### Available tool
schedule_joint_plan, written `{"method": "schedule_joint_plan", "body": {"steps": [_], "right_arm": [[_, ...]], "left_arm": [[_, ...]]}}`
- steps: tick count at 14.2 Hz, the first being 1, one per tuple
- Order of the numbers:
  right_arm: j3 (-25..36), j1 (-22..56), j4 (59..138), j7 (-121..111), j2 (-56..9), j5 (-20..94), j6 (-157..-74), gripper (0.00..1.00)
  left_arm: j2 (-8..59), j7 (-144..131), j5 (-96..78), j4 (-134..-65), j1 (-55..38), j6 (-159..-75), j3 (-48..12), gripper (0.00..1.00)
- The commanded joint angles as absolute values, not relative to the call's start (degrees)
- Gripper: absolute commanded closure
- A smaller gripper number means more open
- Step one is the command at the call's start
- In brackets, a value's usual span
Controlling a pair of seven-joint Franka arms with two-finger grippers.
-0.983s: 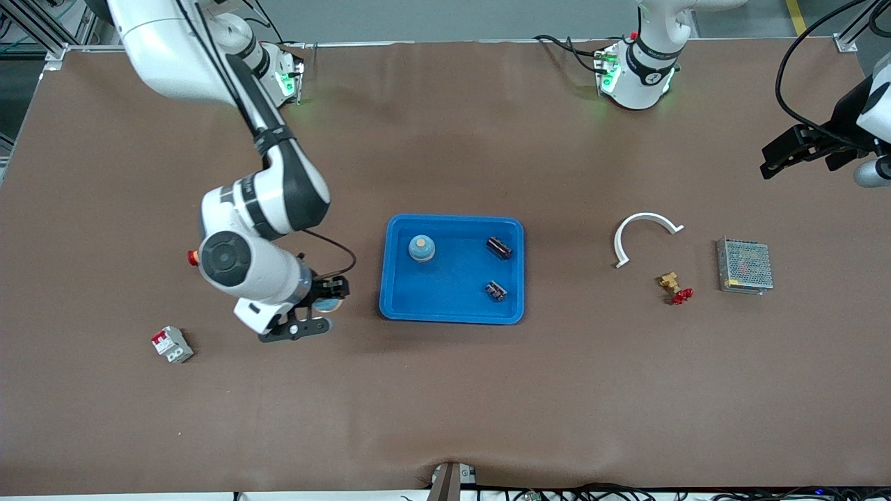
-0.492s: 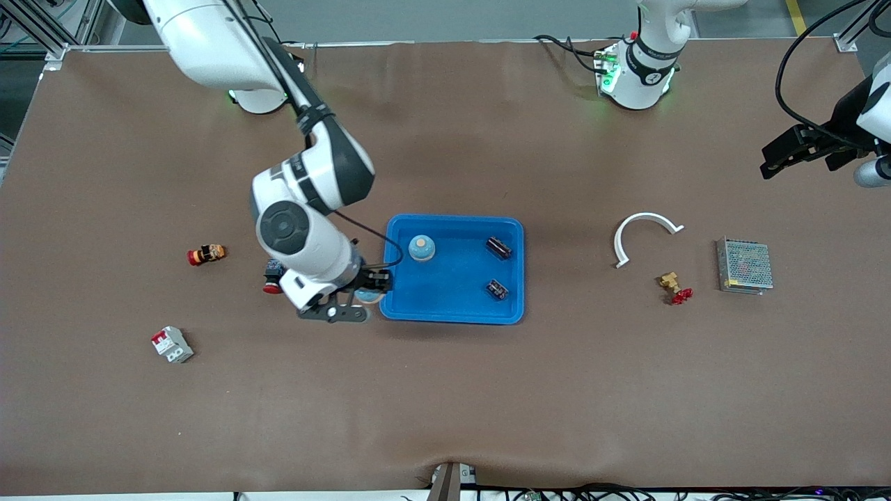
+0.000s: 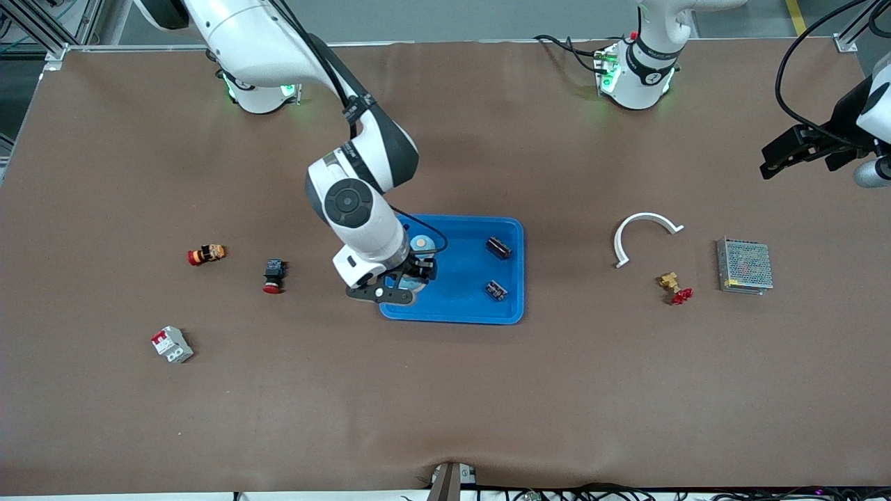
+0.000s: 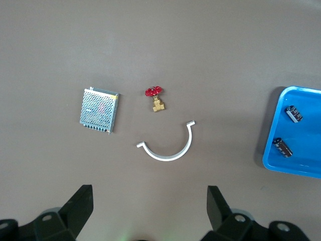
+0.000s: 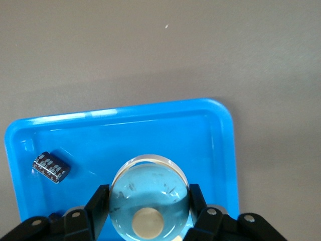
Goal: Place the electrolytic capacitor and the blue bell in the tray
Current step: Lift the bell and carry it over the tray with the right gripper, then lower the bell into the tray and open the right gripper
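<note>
The right gripper hangs over the blue tray, just left of centre in the front view, its fingers pinching a blue bell by its sides. A second blue bell sits in the tray's upper left corner, partly hidden by the arm. Two electrolytic capacitors lie in the tray's right half, one above the other.

The left gripper waits at the frame's right edge, fingers spread wide and holding nothing. In its wrist view, a white curved clip, a brass valve with a red handle and a metal mesh box sit mid-frame.
</note>
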State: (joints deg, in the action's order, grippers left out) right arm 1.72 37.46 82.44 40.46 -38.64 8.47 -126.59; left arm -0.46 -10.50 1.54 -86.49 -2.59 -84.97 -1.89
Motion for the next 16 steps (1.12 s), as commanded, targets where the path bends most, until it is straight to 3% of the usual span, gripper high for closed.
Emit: {"method": "schedule_joint_plan", "body": {"steps": [1, 16], "right_arm": [[2.6, 38.8, 82.9, 42.6, -39.4, 4.8, -127.5, 0.49], [2.6, 40.3, 85.4, 42.8, -44.6, 3.7, -136.8, 0.49]], "left_arm": [[-0.4, -9.7, 0.4, -86.6, -2.6, -85.1, -1.7, 0.0], [0.6, -9.7, 0.4, -86.6, -3.0, -85.6, -1.7, 0.0]]}}
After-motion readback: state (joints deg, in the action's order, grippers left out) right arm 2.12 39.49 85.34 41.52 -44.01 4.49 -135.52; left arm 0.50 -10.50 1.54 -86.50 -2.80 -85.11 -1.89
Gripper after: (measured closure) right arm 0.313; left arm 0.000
